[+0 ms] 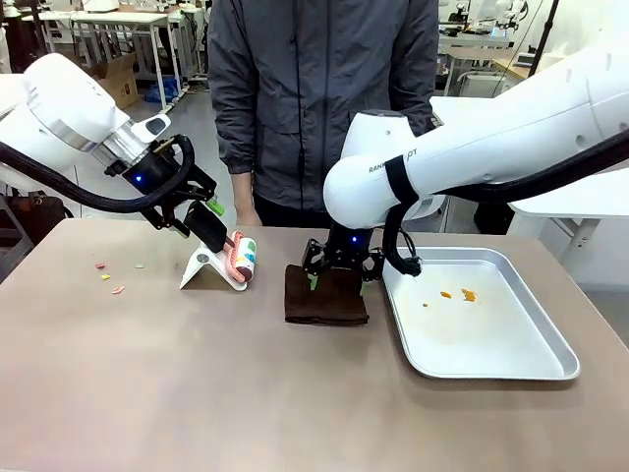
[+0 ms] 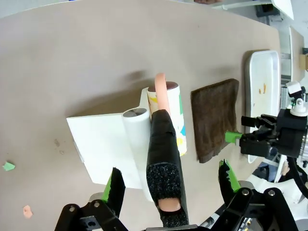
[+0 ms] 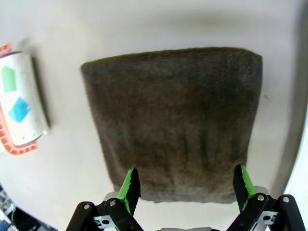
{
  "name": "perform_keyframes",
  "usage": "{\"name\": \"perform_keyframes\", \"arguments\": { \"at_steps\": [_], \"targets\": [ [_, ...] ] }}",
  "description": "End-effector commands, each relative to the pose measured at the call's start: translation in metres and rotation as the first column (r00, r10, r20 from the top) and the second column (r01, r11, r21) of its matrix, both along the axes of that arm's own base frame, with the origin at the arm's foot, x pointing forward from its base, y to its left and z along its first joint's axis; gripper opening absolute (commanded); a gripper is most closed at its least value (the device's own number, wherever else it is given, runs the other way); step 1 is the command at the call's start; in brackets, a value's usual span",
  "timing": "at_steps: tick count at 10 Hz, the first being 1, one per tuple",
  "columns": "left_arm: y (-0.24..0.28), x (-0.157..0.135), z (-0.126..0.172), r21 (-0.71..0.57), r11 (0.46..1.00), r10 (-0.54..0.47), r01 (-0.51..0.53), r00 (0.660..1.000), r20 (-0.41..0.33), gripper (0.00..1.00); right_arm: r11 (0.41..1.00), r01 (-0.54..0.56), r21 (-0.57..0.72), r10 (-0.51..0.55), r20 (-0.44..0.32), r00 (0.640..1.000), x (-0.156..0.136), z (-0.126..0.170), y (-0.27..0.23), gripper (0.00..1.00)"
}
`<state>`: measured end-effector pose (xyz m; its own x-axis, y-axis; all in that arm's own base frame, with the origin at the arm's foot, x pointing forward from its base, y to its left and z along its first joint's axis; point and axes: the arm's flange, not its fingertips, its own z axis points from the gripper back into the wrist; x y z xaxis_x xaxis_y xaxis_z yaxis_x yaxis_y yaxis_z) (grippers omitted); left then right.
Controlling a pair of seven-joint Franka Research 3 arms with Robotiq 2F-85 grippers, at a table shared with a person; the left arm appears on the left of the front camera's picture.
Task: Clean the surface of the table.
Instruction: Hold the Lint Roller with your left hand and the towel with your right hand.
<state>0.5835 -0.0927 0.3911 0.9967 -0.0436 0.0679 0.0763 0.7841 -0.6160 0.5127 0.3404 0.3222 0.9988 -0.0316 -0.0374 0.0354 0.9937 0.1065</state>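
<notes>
Two hands are spread wide; the left hand is seen astride the black handle of a lint roller left of the brown cloth, with gaps shown by its wrist view; the right hand straddles the cloth's edge, contact undecidable; the counter lies beneath, with small scraps farther left.

Matt table, fuzzy brown cloth, shiny metal tray.

The front camera looks across the counter toward the person, while both wrist cameras look steeply down from close above, sharing the brown cloth and lint roller.
</notes>
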Motion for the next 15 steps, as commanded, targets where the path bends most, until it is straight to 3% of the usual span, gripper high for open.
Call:
{"name": "perform_keyframes", "arguments": {
  "at_steps": [1,4,13,14,15],
  "targets": [
    [0.0,0.0,0.004,0.014,1.0,-0.015,0.015,1.0,-0.01,1.0,0.993,0.015,-0.115,-0.014,0.009,1.0,0.008,-0.002,0.01,1.0],
    [0.0,0.0,0.003,0.017,1.0,-0.017,0.018,1.0,-0.013,1.0,0.99,0.021,-0.142,-0.022,-0.006,1.0,0.017,-0.02,0.007,1.0],
    [-0.001,0.002,0.002,0.031,0.999,-0.014,0.014,1.0,-0.02,1.0,0.998,0.059,-0.013,-0.059,-0.029,0.998,0.024,-0.032,-0.013,1.0],
    [-0.001,0.002,0.002,0.033,0.999,-0.016,0.016,1.0,-0.003,1.0,0.999,0.046,-0.014,-0.047,-0.029,0.998,0.024,-0.032,-0.013,0.57],
    [-0.002,0.001,0.003,0.033,0.999,-0.016,0.016,1.0,0.007,0.5,0.999,0.042,-0.001,-0.042,-0.032,0.999,0.023,-0.032,-0.012,0.4]
  ]
}}
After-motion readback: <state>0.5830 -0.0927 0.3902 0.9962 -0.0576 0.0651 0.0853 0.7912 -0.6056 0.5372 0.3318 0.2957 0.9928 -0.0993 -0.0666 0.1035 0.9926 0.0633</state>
